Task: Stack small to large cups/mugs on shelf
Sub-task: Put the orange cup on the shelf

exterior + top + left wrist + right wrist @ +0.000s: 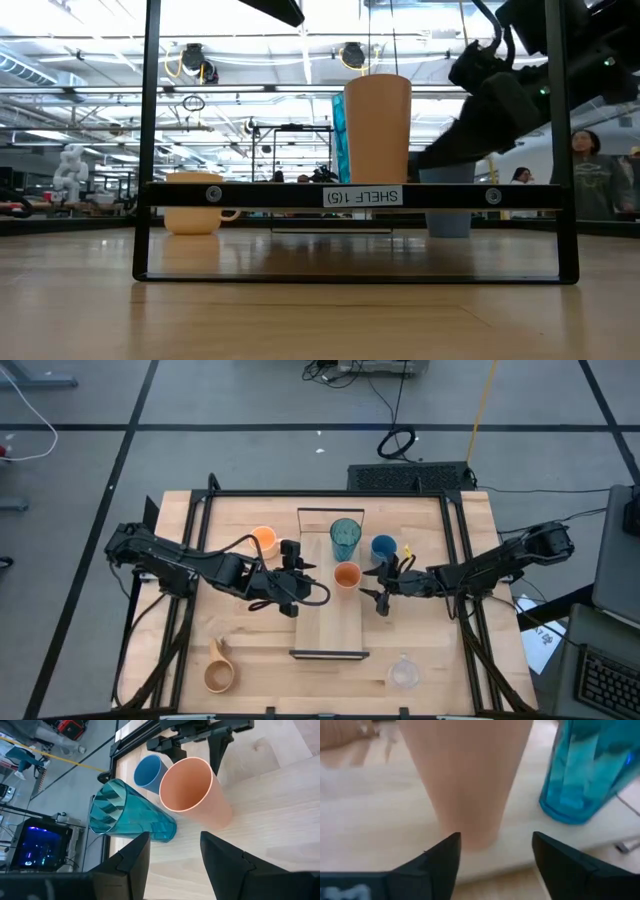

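The small orange cup (347, 575) stands upright on the pale shelf board (328, 625), with the teal tumbler (345, 538) just behind it on the board. My left gripper (298, 578) is open on the cup's left, a little short of it (192, 790). My right gripper (377, 587) is open on the cup's right, with the cup (470, 775) close ahead of its fingers. The blue cup (383, 547) stands on the table right of the shelf. The orange handled mug (264, 540) stands left of it. The tan wooden mug (218, 672) and the clear cup (403, 673) stand near the front edge.
Black frame rails run along the table's left and right sides (190, 590). The shelf's near half is bare board. In the low view the shelf's black front frame (350, 196) crosses before the cups, and people stand in the room behind (590, 180).
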Robot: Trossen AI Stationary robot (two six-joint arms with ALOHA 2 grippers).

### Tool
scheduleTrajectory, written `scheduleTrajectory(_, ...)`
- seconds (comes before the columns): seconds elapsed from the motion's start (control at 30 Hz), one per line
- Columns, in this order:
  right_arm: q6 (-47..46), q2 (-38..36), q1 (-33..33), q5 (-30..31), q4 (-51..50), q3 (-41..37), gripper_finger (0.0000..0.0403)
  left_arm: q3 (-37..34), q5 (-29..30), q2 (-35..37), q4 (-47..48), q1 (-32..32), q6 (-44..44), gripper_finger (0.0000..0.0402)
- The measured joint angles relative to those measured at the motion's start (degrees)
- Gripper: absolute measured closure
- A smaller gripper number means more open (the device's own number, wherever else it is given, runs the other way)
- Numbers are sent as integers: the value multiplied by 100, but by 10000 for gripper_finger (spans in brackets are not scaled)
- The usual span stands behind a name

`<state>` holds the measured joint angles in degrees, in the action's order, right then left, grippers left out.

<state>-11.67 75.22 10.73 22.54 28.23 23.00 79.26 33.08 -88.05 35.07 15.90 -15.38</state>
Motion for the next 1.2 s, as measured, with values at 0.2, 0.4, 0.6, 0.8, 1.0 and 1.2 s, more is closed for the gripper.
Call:
scheduleTrajectory(0.2,250,353,-96,20,527,0,243,0,-2,0,-51,-2,-32,225)
scheduleTrajectory(0.4,295,538,-287,23,685,0,291,0,-2,1,-93,-2,-90,225)
scheduleTrajectory(0.6,352,564,-479,24,869,-1,321,0,-7,0,-112,-1,-141,225)
scheduleTrajectory(0.8,623,562,-571,22,1113,0,336,0,-13,0,-140,0,-141,225)
scheduleTrajectory(1.0,659,562,-584,1,1150,0,345,0,-24,0,-184,0,-151,225)
scheduleTrajectory(1.2,814,628,-615,-6,1374,0,347,0,-58,0,-266,3,-212,225)
